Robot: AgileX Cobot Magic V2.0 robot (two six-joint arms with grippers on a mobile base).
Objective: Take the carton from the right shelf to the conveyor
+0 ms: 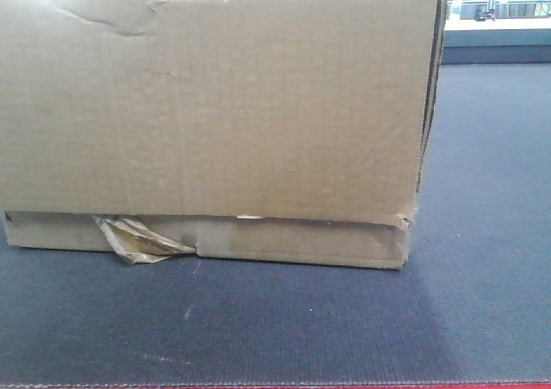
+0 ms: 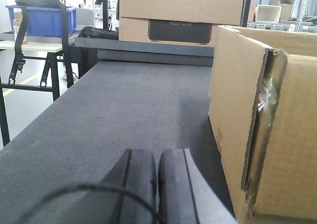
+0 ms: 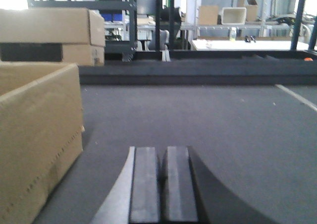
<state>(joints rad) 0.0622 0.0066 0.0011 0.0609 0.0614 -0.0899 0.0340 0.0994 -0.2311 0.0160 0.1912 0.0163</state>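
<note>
Cardboard carton (image 1: 207, 114) sits flat on the dark grey conveyor (image 1: 482, 234), with both grippers pressed closed and holding nothing.

Front view: the carton fills the frame from 9 to 1 o'clock, its top corner dented, and a ragged twist of glossy brown tape (image 1: 138, 241) hangs from its lower edge at 7 o'clock. Left wrist view: the left gripper (image 2: 157, 184) sits at 6 o'clock, pads together, carton at 3 o'clock, apart from it. Right wrist view: the right gripper (image 3: 162, 184) sits at 6 o'clock, pads together, carton at 9 o'clock.
</note>
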